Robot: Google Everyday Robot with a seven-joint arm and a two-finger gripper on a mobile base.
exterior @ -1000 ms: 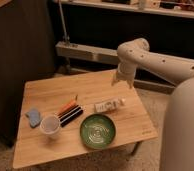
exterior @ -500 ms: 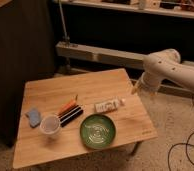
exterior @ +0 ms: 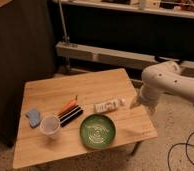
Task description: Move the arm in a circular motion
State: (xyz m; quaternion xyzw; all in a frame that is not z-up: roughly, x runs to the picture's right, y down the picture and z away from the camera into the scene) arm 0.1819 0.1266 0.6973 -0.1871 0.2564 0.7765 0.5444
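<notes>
My arm (exterior: 162, 82) comes in from the right side of the view, its thick off-white segment running leftward to a rounded joint and then bending down toward the tabletop (exterior: 90, 87). At the narrow end, my end effector (exterior: 135, 103) hangs at the right edge of the wooden tabletop, just beside the cap end of a small white tube (exterior: 107, 105) lying on its side. My end effector is partly open, and I see nothing held in it.

In front of the tube sits a round green plate (exterior: 97, 131). To the left of the plate stands a clear plastic cup (exterior: 50, 125), and near it lie a few dark sticks (exterior: 71, 115) with an orange one (exterior: 67, 106) alongside them. A blue sponge (exterior: 33, 117) rests near the left edge. Black cables (exterior: 186, 150) trail across the speckled floor below my arm, and a pale metal rail (exterior: 102, 52) runs behind the tabletop.
</notes>
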